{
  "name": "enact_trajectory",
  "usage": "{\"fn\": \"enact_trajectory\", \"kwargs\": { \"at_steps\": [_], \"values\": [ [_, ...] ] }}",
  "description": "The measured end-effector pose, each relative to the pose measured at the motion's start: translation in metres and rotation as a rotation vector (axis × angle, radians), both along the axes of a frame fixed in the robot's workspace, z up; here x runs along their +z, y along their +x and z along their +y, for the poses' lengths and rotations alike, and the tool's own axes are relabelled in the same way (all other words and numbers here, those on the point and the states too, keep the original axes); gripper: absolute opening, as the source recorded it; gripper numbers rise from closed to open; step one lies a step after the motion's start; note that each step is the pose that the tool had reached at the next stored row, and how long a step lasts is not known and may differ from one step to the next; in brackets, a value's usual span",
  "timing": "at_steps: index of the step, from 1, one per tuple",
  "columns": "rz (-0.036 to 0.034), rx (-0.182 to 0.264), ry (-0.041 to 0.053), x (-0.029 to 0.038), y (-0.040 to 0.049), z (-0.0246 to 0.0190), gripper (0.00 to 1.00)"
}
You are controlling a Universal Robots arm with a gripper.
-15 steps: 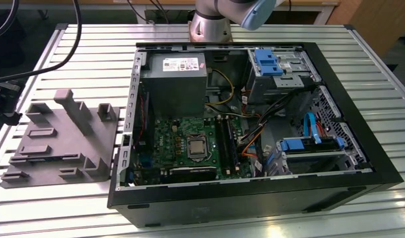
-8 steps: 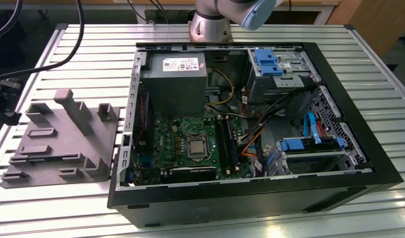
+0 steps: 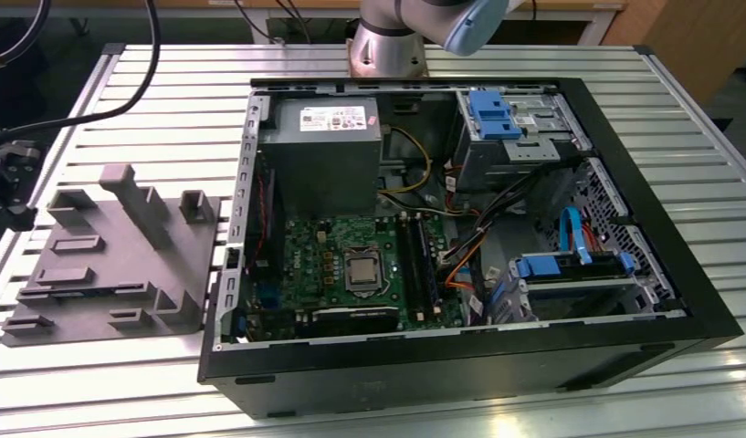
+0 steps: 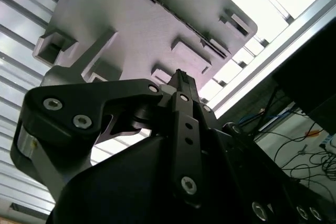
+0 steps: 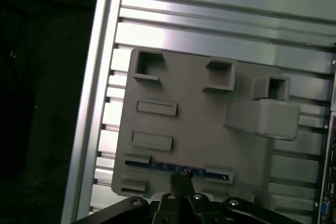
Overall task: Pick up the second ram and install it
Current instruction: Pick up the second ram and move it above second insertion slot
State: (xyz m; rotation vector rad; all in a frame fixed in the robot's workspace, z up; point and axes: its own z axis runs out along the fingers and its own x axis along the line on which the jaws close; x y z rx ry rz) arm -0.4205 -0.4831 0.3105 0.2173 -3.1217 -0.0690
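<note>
Second ram (image 5: 173, 167), slim blue circuit-board stick: on edge in an edge slot of grey plastic holder block (image 5: 199, 129) | block near slatted metal table (image 5: 210, 30) edge | hand (image 5: 181, 178) above it, pinched closed, holding nothing

Over the second ram (image 5: 157, 166), which sat edge-up in its slot on the gray fixture (image 5: 199, 129), the way down was open, with the end effector (image 5: 181, 179) right above it. Low blocks (image 5: 152, 140) flanked the slot on one side (the tall post (image 5: 262, 119) stood farther off). Bare tabletop (image 3: 141, 100) lay around the fixture. The computer case (image 3: 470, 370) walled off the exterior view's right.
</note>
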Motion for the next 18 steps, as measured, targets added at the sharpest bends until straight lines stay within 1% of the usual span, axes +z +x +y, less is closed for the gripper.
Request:
{"fn": "enact_trajectory", "kwargs": {
  "at_steps": [18],
  "values": [
    [0.0000,0.247,0.0000,-0.0001,0.0000,0.0000,0.11]
  ]
}}
